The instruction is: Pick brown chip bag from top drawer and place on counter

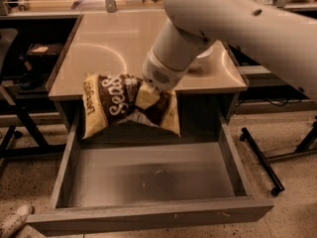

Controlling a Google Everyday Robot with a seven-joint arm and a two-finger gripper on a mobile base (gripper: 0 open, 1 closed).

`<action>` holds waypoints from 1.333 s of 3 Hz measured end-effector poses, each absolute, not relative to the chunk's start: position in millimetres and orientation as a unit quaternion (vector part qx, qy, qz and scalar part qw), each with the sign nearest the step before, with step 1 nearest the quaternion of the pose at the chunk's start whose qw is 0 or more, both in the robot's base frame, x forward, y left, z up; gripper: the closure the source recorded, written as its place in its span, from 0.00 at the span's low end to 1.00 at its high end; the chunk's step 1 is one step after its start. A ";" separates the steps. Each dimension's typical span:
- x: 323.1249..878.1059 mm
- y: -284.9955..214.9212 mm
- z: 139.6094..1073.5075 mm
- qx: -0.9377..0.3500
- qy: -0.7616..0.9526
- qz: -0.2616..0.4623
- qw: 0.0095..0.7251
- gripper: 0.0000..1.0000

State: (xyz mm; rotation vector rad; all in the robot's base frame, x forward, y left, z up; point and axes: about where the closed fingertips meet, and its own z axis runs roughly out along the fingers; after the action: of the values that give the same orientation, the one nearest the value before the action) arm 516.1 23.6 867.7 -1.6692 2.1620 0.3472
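Camera view: at the left we saw the brown chip bag (113,102) hanging clear above the top drawer (148,177), level with the front edge of the desk (99,48). The claw (147,96) was clamped on its crumpled middle, so both ends sagged. Further right a white bowl (205,59) sat half hidden behind the arm; we judged the desk's left side the safer landing.
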 end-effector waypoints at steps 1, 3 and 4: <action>545.8 45.3 898.9 -0.598 0.769 0.111 0.195 1.00; 605.4 87.8 919.6 -0.611 0.760 0.119 0.185 1.00; 634.8 104.8 922.6 -0.624 0.749 0.132 0.177 1.00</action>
State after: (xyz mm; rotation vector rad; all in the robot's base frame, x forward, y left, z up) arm 634.8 104.8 922.6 -1.7674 2.1213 0.3738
